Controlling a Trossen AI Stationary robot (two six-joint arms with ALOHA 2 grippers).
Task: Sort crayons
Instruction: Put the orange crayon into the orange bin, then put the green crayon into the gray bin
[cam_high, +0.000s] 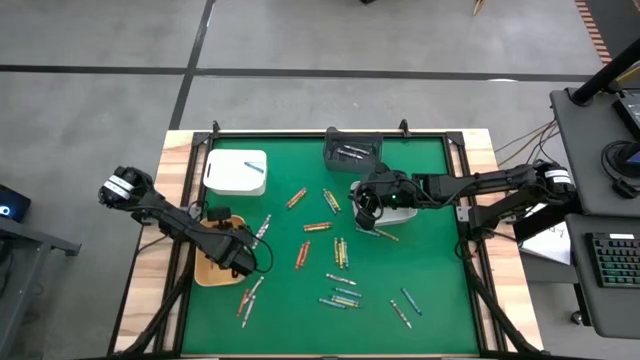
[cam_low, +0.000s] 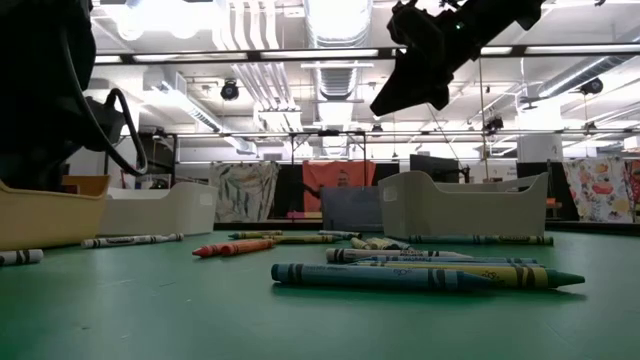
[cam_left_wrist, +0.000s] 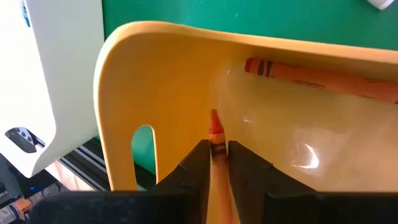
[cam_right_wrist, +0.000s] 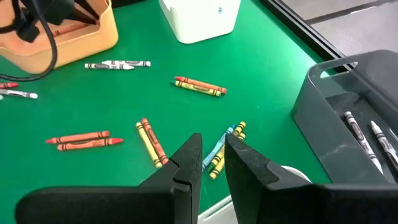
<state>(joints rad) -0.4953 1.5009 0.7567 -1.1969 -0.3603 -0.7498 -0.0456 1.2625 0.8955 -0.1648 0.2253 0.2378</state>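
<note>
Crayons (cam_high: 340, 252) lie scattered on the green mat: orange, yellow, blue-green and grey-white sticks. My left gripper (cam_high: 238, 262) reaches down into the tan tray (cam_left_wrist: 155, 81) at the table's left and is shut on an orange crayon (cam_left_wrist: 216, 134). Another orange crayon (cam_left_wrist: 317, 78) lies on that tray's floor. My right gripper (cam_right_wrist: 213, 146) hovers above the mat's middle, right of centre (cam_high: 366, 210). Its fingers stand slightly apart with nothing between them, over a small cluster of yellow and blue crayons (cam_right_wrist: 224, 146). My left gripper pinches the orange crayon between its two fingers, just behind the pointed tip (cam_left_wrist: 217, 147). The crayon runs along the fingers, and its tip sticks out ahead of them toward the tray's inner wall. The fingers slant down into the tray. Whether the tip touches the wall, I cannot tell.
A white tray (cam_high: 237, 172) stands at the far left of the mat. A dark grey tray (cam_right_wrist: 336, 118) holding grey-white crayons stands at the far middle. A white bin (cam_low: 460, 205) sits under the right arm. The mat's near right part has open green.
</note>
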